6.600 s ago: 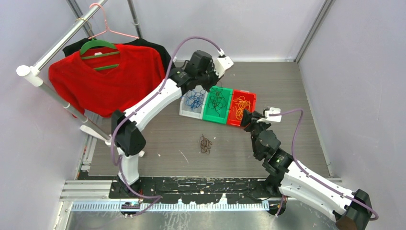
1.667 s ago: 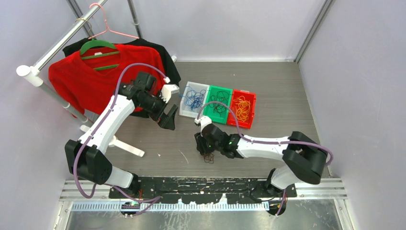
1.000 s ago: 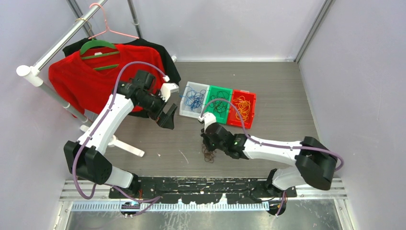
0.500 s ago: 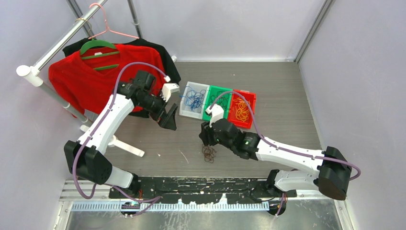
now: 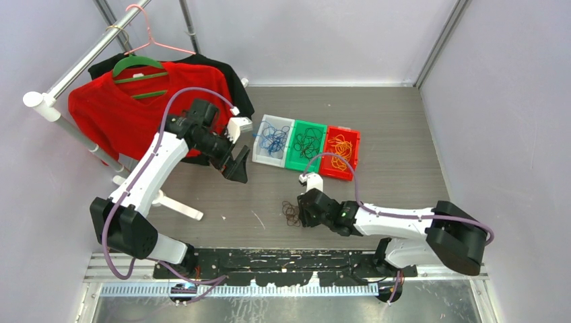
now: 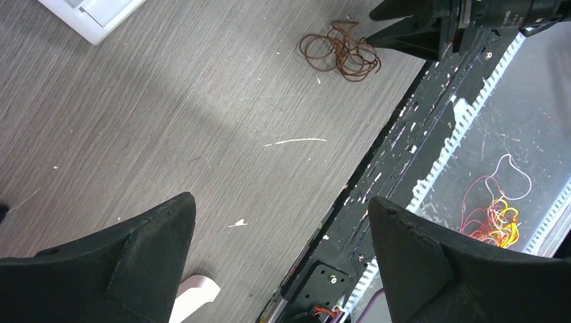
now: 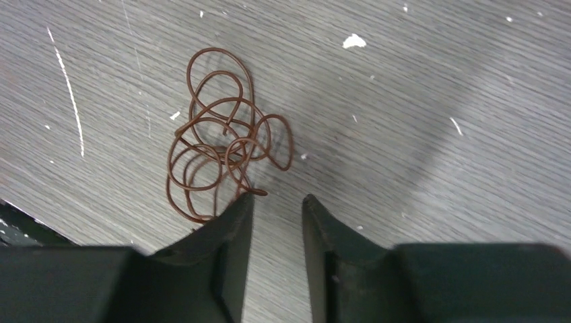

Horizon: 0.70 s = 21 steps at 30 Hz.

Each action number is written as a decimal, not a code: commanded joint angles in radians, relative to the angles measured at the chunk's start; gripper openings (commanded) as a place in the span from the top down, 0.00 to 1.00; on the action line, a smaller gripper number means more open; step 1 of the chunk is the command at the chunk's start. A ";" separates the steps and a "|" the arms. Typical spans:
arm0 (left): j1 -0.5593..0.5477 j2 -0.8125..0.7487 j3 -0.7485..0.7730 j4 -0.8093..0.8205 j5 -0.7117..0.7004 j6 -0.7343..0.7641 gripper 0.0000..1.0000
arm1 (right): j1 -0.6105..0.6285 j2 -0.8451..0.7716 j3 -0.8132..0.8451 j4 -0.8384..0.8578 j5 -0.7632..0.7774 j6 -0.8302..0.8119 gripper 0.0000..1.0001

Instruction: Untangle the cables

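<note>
Brown cables (image 7: 215, 158) lie coiled on the grey table (image 5: 404, 155) near its front edge. Right gripper (image 7: 276, 202), jaws narrowly apart and empty, has one finger at the coil's edge. Left gripper (image 6: 281, 202) hangs well apart, jaws spread wide. Behind stand a white bin (image 5: 258, 155), green bin (image 5: 303, 166) and red bin (image 5: 356, 142); a red sweater (image 5: 148, 111) hangs left.

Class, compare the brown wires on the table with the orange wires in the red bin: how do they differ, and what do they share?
Colour: the brown wires are dark brown, the orange wires bright orange. Place: the brown wires lie loose on the bare table; the orange wires sit inside the red bin. Both are thin strands curled into tangled loops.
</note>
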 commanded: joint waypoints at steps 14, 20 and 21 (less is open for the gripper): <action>0.002 -0.038 0.047 -0.029 -0.013 0.019 0.02 | -0.006 0.144 -0.008 0.375 -0.099 -0.053 0.57; 0.002 -0.034 0.053 -0.038 -0.016 0.023 0.02 | -0.006 0.181 -0.010 0.448 -0.150 -0.063 0.66; 0.003 -0.031 0.055 -0.041 -0.016 0.025 0.02 | -0.006 0.183 -0.011 0.462 -0.148 -0.062 0.71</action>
